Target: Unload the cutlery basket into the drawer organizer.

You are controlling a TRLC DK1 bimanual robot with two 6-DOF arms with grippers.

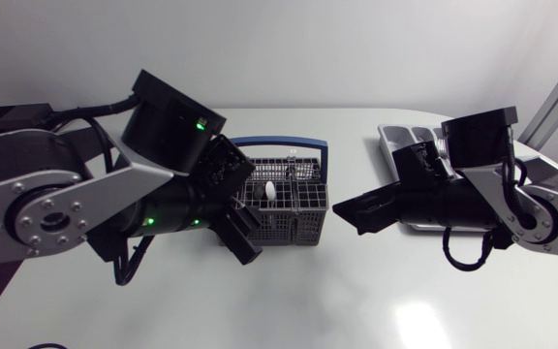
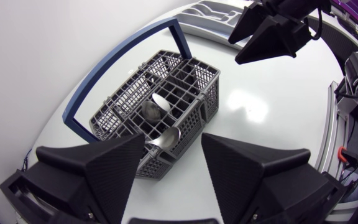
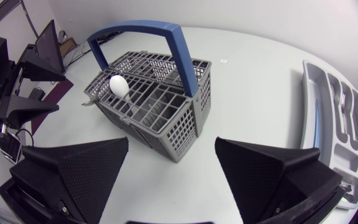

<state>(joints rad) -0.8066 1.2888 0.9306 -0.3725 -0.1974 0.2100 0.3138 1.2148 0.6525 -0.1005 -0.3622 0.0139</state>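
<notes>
A grey mesh cutlery basket [image 1: 303,228] with a blue handle [image 1: 281,143] stands mid-table. A white spoon [image 1: 270,191] sticks up inside it. In the left wrist view the basket [image 2: 207,102] holds the white spoon [image 2: 160,101], a dark spoon bowl [image 2: 149,112] and a metal spoon [image 2: 165,138] at its near end. My left gripper [image 2: 169,168] hangs open just above that end, holding nothing. My right gripper [image 3: 173,168] is open and empty, to the right of the basket [image 3: 188,134]. The grey drawer organizer [image 3: 334,118] lies at the far right.
In the head view the organizer [image 1: 395,136] is partly covered by my right arm [image 1: 473,194]. My left arm [image 1: 114,194] covers the table left of the basket. Bare white tabletop [image 1: 356,301] stretches in front of both grippers.
</notes>
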